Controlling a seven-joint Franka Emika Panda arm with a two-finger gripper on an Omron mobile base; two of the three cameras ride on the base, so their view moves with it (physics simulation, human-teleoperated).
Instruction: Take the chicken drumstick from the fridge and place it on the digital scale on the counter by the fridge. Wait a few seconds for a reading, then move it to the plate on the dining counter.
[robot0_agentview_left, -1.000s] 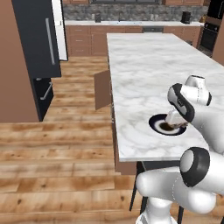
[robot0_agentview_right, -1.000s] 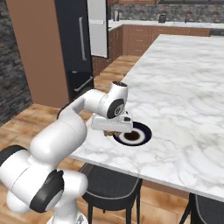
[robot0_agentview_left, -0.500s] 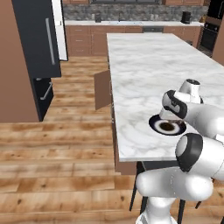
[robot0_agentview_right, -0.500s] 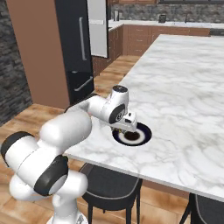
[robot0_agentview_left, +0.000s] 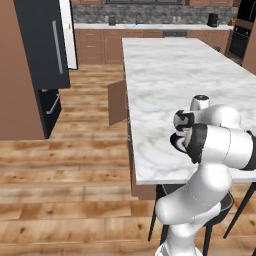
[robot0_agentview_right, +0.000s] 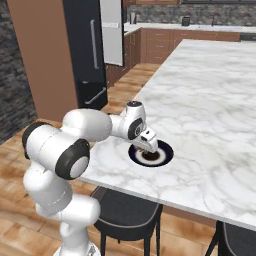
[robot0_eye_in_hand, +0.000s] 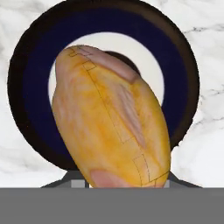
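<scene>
Across the dining counter (robot0_agentview_right: 210, 100), moved in over the plate (robot0_agentview_right: 164, 156) near the island's front edge since a second ago, elbow swung forward. Gripper (robot0_agentview_right: 148, 145) closed on the chicken drumstick (robot0_eye_in_hand: 111, 120), held directly above the plate's centre. Points to the final step, judged close to release.

The golden-brown chicken drumstick (robot0_eye_in_hand: 111, 122), paler at one end, hangs over the round navy plate (robot0_eye_in_hand: 28, 87), which sits near the front edge of the marble dining worktop (robot0_agentview_right: 210, 100).
</scene>
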